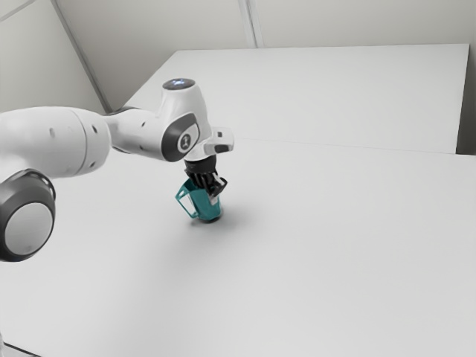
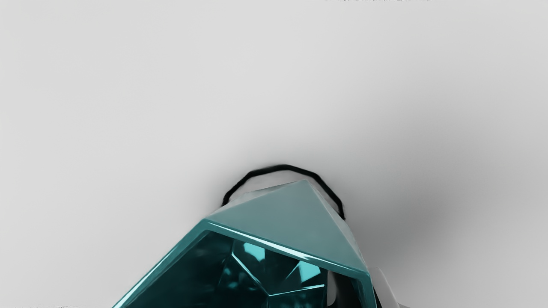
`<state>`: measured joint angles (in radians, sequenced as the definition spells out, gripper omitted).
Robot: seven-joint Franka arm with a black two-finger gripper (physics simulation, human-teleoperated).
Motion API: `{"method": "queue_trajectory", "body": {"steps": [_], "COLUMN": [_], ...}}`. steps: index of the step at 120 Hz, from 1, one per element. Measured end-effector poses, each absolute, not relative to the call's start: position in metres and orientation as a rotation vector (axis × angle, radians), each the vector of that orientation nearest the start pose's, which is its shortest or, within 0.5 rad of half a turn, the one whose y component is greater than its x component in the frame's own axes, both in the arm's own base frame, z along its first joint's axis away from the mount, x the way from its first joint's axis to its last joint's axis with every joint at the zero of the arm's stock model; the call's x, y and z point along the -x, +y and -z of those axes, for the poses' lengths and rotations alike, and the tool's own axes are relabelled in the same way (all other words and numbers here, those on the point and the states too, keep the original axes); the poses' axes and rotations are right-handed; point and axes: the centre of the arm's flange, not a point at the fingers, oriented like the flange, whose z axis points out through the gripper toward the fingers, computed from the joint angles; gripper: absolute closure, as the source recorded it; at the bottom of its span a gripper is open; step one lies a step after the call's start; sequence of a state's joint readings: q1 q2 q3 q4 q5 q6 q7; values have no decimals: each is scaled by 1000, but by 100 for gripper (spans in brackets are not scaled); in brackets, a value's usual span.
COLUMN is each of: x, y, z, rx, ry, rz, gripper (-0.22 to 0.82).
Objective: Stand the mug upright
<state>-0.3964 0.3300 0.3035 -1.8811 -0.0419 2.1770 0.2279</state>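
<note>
The black gripper [image 1: 210,184] points down at the teal faceted mug [image 1: 205,204], its fingers at the rim. In the exterior view the mug stands close to upright, leaning a little, its base low by the table and its handle toward the exterior view's left. Whether the base rests flat on the table I cannot tell. In the wrist view the mug [image 2: 291,231] has its opening facing the camera, with a dark base ring beyond. There the gripper [image 2: 361,291] straddles the wall, one finger inside the mug and the other outside, both against it.
The white table [image 1: 335,245] spreads around the mug, with a shadow beside the base. A second white surface [image 1: 312,97] lies farther back, before pale walls. The arm reaches in from the exterior view's left.
</note>
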Motion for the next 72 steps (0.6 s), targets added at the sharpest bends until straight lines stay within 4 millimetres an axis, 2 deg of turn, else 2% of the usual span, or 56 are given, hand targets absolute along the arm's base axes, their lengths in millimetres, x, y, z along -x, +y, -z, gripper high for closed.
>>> {"method": "queue_trajectory", "body": {"steps": [16,35,44,57,72], "x": [-619,-620,-620,-622,-625], "y": [-70,-69,-67,-68,-68], "z": [-337,-338,-340,-347,-360], "rx": [3050,3059,3059,3061,3060], "ry": [397,323,298,276,261], "rz": [-30,-22,-15,5,35], "gripper": [78,43,30,18,10]}}
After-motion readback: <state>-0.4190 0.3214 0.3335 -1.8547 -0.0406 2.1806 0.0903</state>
